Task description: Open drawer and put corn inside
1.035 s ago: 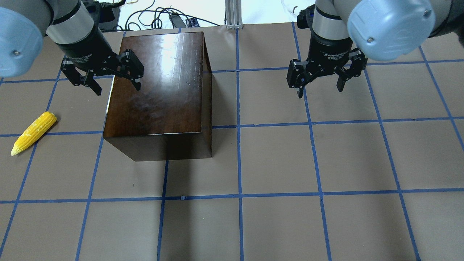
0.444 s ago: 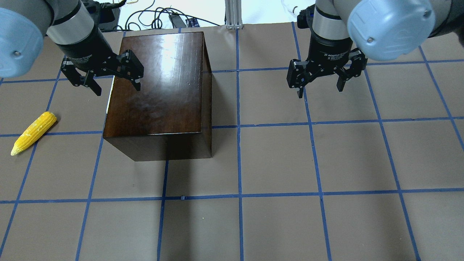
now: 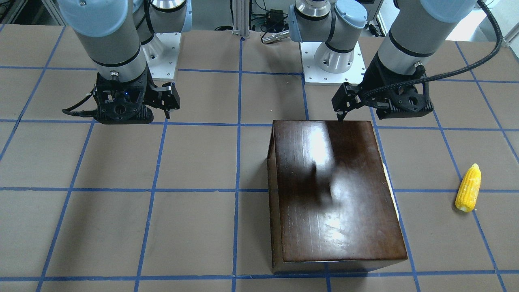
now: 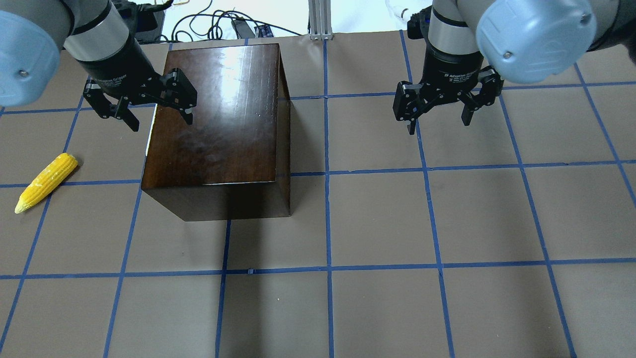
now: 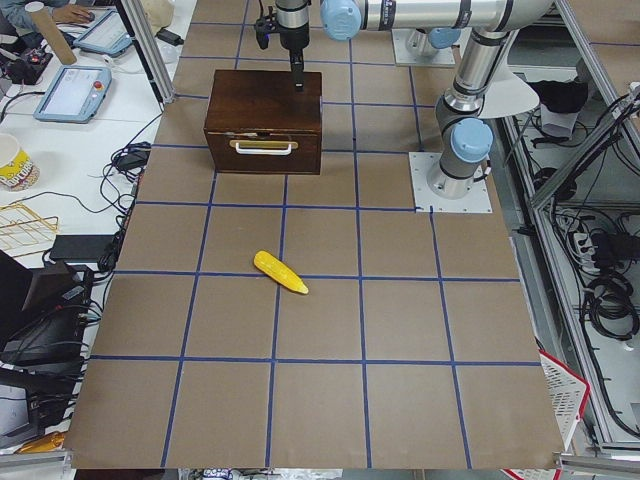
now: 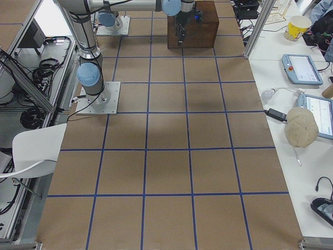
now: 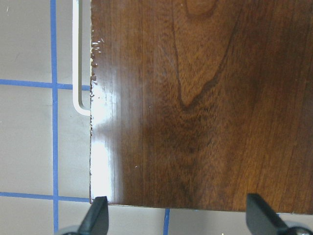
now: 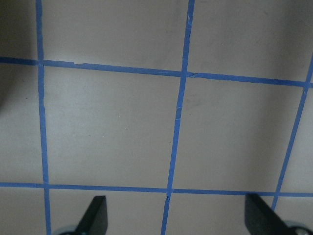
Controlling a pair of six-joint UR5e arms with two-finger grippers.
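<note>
The dark-brown box [image 4: 218,124] stands on the table left of centre. Its drawer [image 5: 264,148] is shut, and its front with a white handle [image 7: 77,73] faces my left side. The yellow corn [image 4: 45,182] lies on the table left of the box, apart from it; it also shows in the front view [image 3: 468,187] and the left view [image 5: 280,272]. My left gripper [image 4: 160,121] is open and empty, hovering above the box's top corner on the handle side [image 7: 177,218]. My right gripper [image 4: 438,125] is open and empty above bare table [image 8: 177,215].
The brown table [image 4: 377,223] carries a blue tape grid. Cables [image 4: 218,25] and an aluminium post [image 4: 320,20] lie past its far edge. The arm bases [image 3: 324,61] stand on the near side of the box.
</note>
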